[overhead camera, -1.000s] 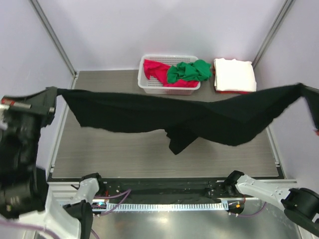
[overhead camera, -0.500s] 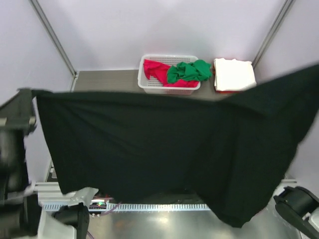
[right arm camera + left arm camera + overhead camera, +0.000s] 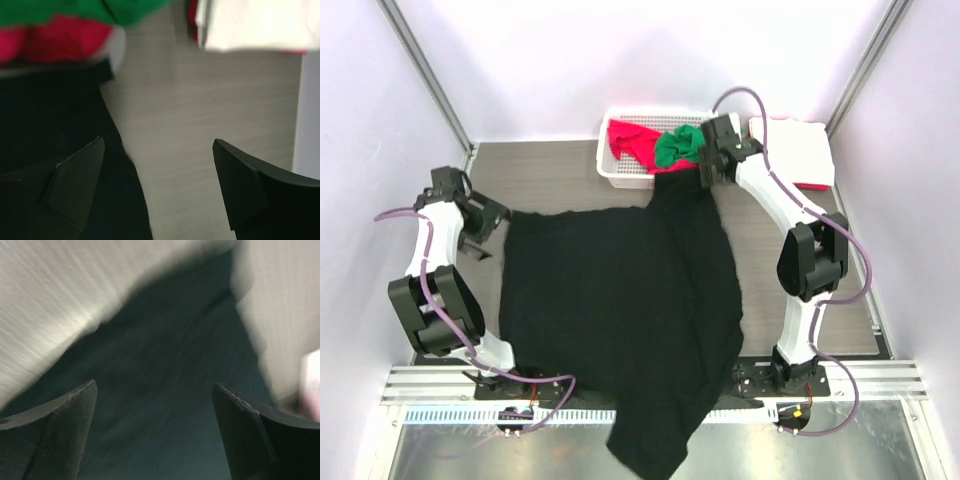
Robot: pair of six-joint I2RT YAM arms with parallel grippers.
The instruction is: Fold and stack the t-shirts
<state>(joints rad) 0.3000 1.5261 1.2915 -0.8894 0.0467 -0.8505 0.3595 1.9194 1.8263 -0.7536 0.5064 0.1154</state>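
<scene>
Black t-shirt (image 3: 620, 300) lies spread flat on the table (image 3: 560, 175), far edge toward the basket (image 3: 620, 178). Its near part hangs off the front edge of the table past the arm bases, so it isn't fully on the surface.

The far right corner runs up in a narrow strip to the basket's front wall, and that side sits further back than the left, so the cloth is skewed.

Left gripper (image 3: 492, 230) sits low at the shirt's far left corner. Its wrist view shows the jaws wide apart, blurred black cloth and bare table below and nothing pinched between them.

Right gripper (image 3: 705, 172) is at the far right corner, just beside the basket. Its jaws are also wide, with black cloth under the left finger and bare table under the right, and it holds nothing.

Both arms being at the two far corners fits a lay-out move: hold the top edge at both ends and the shirt comes down flat for folding.

Red shirt (image 3: 630, 140) and green shirt (image 3: 682, 145) are bunched in the basket, unfolded. White folded stack (image 3: 790, 148) is at the far right of the table, well apart from the black one (a red edge shows under it, likely another folded shirt).

Judgement: this is the start of the fold for the black shirt. The overhang and skew probably need fixing first, or the fold will come out crooked. The right corner could also snag on the basket.
</scene>
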